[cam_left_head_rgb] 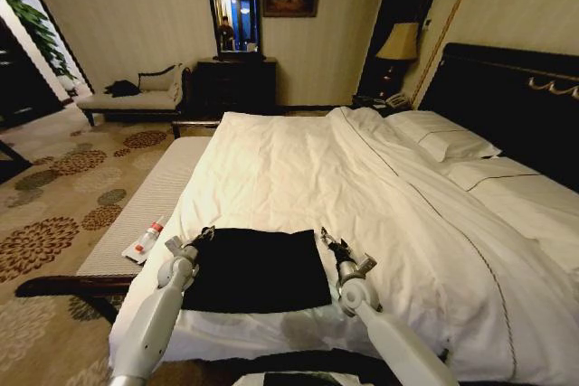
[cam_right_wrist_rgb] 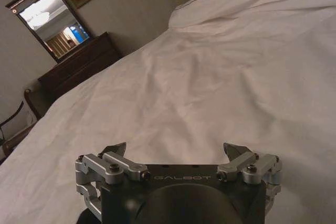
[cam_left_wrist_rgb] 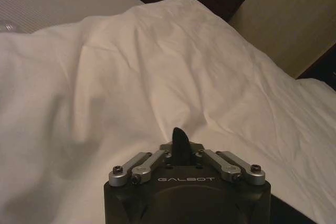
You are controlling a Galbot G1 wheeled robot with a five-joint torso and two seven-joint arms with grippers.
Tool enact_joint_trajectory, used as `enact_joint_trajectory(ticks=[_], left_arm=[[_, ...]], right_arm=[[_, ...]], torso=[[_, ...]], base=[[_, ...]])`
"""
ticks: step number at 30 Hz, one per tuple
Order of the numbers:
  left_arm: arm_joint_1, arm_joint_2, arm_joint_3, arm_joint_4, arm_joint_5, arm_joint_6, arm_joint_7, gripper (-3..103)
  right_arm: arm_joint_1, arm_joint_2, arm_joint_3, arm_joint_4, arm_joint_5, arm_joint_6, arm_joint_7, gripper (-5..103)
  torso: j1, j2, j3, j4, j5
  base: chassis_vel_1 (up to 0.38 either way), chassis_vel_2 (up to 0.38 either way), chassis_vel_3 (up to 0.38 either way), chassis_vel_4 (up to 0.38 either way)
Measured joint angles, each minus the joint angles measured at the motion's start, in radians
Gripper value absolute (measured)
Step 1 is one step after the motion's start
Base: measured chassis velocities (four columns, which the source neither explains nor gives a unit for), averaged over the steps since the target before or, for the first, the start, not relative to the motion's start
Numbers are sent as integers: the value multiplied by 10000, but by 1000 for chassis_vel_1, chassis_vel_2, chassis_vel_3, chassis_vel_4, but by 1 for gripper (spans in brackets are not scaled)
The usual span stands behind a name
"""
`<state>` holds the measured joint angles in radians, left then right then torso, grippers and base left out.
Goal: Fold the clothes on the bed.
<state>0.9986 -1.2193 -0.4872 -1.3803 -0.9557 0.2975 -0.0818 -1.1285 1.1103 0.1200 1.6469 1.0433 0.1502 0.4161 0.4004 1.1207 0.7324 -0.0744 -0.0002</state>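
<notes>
**Two grippers flank black shirt at foot of hotel bed**

A black T-shirt (cam_left_head_rgb: pixel 255 268), lying as a flat dark rectangle with no lettering showing, rests on the white duvet at the lower centre of the head view, close to the near edge of the bed (cam_left_head_rgb: pixel 362 187). The left gripper (cam_left_head_rgb: pixel 201 236) sits at the shirt's upper left corner, the right gripper (cam_left_head_rgb: pixel 327 237) at its upper right corner, each arm reaching up from the bottom of the frame.

In the left wrist view, the left gripper (cam_left_wrist_rgb: pixel 179 142) has its fingers drawn together into a single dark tip above the white bedding; whether any cloth is pinched between them cannot be told. In the right wrist view, the right gripper (cam_right_wrist_rgb: pixel 178 153) stands with its fingertips (cam_right_wrist_rgb: pixel 234 150) spread wide apart, nothing between them, the duvet stretching ahead.

White pillows (cam_left_head_rgb: pixel 452 144) lie at the right of the head view against a dark headboard (cam_left_head_rgb: pixel 507 97). A pale bench (cam_left_head_rgb: pixel 149 205) runs along the bed's left side, with a small red-and-white tube (cam_left_head_rgb: pixel 149 240) on it. A dark dresser (cam_left_head_rgb: pixel 235 83) with a mirror (cam_left_head_rgb: pixel 233 15) stands at the far wall in the upper centre, and a lamp (cam_left_head_rgb: pixel 400 42) glows to the right of it.
</notes>
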Motion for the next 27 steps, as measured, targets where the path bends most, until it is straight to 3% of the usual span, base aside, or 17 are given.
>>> enact_joint_trajectory(ticks=[1, 3, 6, 16, 27], left_arm=[[0, 0, 0, 0, 0, 0, 0, 15], [51, 71, -114, -133, -132, -7, 10, 4], [100, 143, -205, -269, -247, -8, 21, 2], [269, 444, -538, -661, -363, -91, -5, 2], [359, 319, -435, -684, -45, -195, 1, 2]], right_arm=[[0, 0, 0, 0, 0, 0, 0, 100], [192, 55, -3, -418, -48, 8, -237, 100], [339, 103, -28, -754, -98, 61, -539, 100], [881, 424, -280, -1837, 158, 289, -2490, 100], [1075, 762, -444, -2462, 481, 248, -3624, 100]], torso=[[0, 0, 0, 0, 0], [0, 0, 0, -1, 0], [0, 0, 0, -1, -1], [0, 0, 0, 7, 5], [0, 0, 0, 2, 1]], base=[[0, 0, 0, 0], [0, 0, 0, 0], [0, 0, 0, 0], [0, 0, 0, 0], [0, 0, 0, 0]])
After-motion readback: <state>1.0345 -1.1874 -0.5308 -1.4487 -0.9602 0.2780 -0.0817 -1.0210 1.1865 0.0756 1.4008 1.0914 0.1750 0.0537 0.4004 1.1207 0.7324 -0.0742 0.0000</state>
